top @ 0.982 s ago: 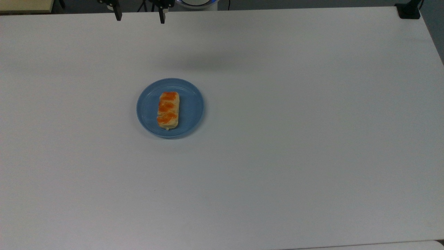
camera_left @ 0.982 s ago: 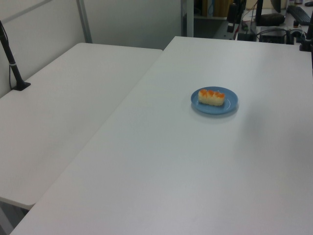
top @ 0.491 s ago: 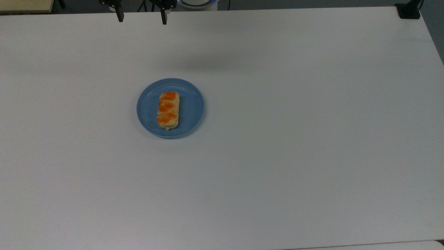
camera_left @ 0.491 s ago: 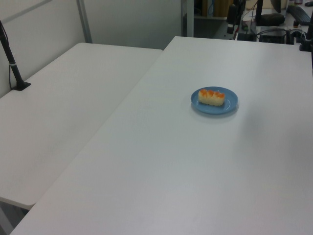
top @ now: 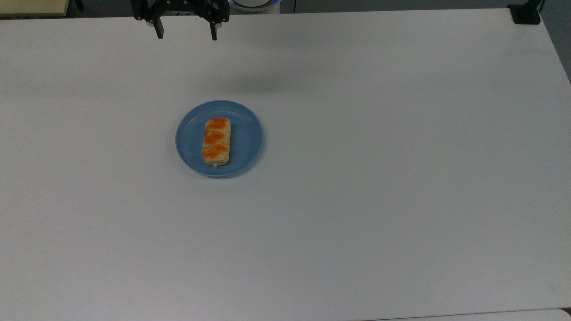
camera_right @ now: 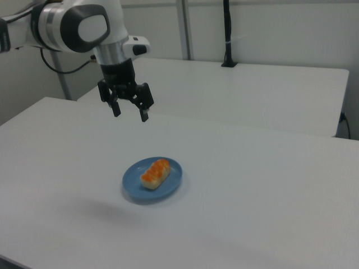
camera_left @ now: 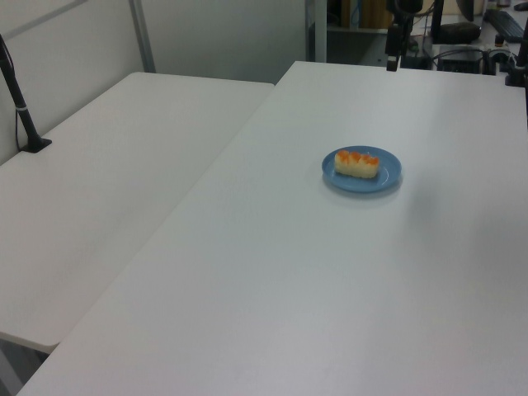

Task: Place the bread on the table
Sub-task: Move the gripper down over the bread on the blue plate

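The bread [top: 217, 141], a pale oblong bun with an orange glazed top, lies lengthwise on a round blue plate [top: 243, 154] on the white table [top: 379, 178]. It also shows as the bread [camera_left: 357, 162] in the left view and the bread [camera_right: 155, 172] in the right view. My gripper [top: 186, 35] hangs open and empty in the air, high above the table and beyond the plate at the top view's upper edge. In the right view the gripper [camera_right: 130, 112] is above and to the left of the plate [camera_right: 171, 186].
A second white table [camera_left: 107, 181] adjoins on the left view's left, carrying a black post [camera_left: 18, 99]. Another black mount [top: 525, 13] sits at the top view's upper right corner. Broad bare tabletop surrounds the plate on all sides.
The gripper has come down and forward toward the plate; more of its body now shows at the top view's upper edge. Bread and plate have not moved.
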